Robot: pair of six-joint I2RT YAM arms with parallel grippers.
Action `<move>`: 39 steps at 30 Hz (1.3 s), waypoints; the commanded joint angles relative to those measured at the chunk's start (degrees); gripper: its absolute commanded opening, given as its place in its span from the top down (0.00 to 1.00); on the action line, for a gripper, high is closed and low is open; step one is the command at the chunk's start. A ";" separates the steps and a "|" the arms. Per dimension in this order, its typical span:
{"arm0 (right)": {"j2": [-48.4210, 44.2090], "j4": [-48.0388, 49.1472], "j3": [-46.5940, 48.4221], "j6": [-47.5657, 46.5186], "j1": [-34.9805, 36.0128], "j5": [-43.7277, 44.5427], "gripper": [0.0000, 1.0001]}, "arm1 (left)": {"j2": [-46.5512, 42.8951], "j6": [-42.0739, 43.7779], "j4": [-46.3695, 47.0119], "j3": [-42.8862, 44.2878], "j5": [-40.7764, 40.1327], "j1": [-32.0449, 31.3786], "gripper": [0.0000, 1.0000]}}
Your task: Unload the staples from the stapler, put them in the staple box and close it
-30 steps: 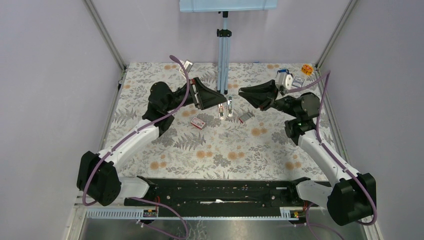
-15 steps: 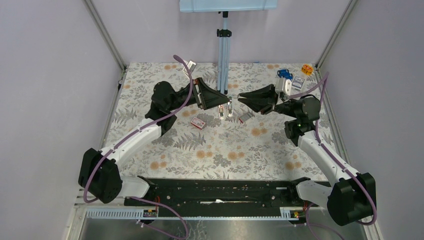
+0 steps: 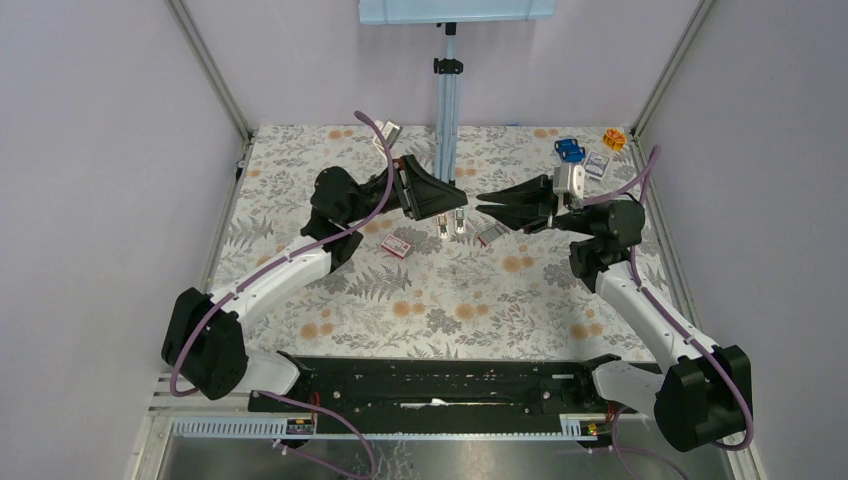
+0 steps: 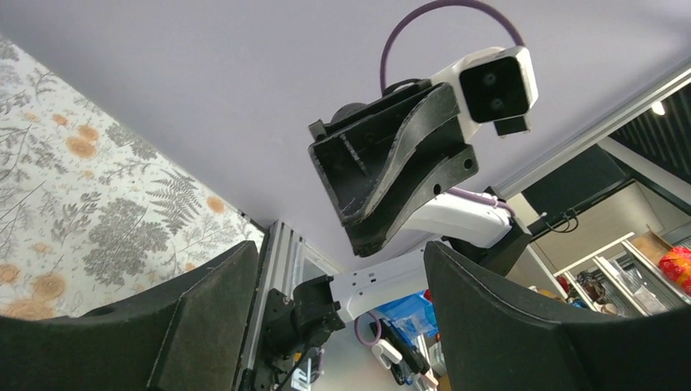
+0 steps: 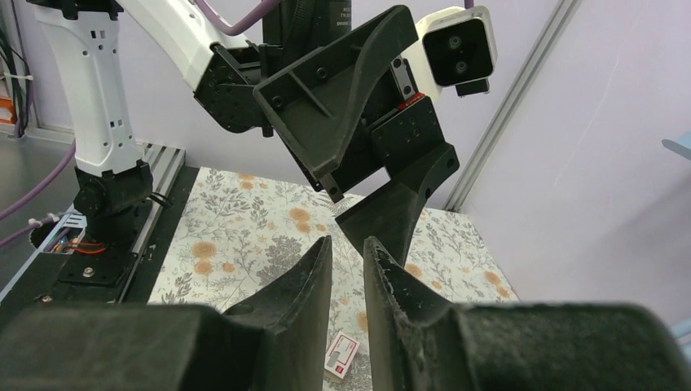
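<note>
1. The red box [image 3: 397, 243] and grey box [image 3: 490, 234] flank the stapler [image 3: 459, 220]. A stand pole [image 3: 447, 110] rises behind.
2. The staples are too small to make out.
3. The left gripper [image 3: 452, 205] is spread wide and empty. The right gripper [image 3: 483, 207] is narrowly parted and empty. The stapler lies below their tips.

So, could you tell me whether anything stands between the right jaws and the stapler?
Nothing visible does: only tablecloth shows between the right jaws and the stapler. The grey box lies off to the side of that line.
</note>
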 commanded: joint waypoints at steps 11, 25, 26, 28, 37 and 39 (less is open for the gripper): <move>-4.37 -23.51 0.37 -9.83 0.04 14.62 0.60 | -5.46 11.17 -13.23 0.18 -10.27 4.37 0.24; -3.58 -65.79 7.61 -0.54 0.01 49.54 0.52 | -5.49 18.74 -24.41 -0.86 -12.31 9.06 0.20; -2.97 -67.97 8.36 -0.12 0.03 51.23 0.52 | -5.22 18.87 -24.53 -0.77 -12.43 9.13 0.20; -1.64 -71.67 9.86 0.88 0.01 53.40 0.51 | -4.86 19.39 -25.01 -0.44 -12.57 9.15 0.20; 4.24 -82.44 16.22 5.56 0.06 58.38 0.49 | -4.27 22.69 -29.11 0.71 -14.68 9.79 0.15; 4.45 -83.33 16.44 6.38 0.04 58.80 0.48 | -4.18 22.96 -29.64 0.52 -15.31 10.29 0.13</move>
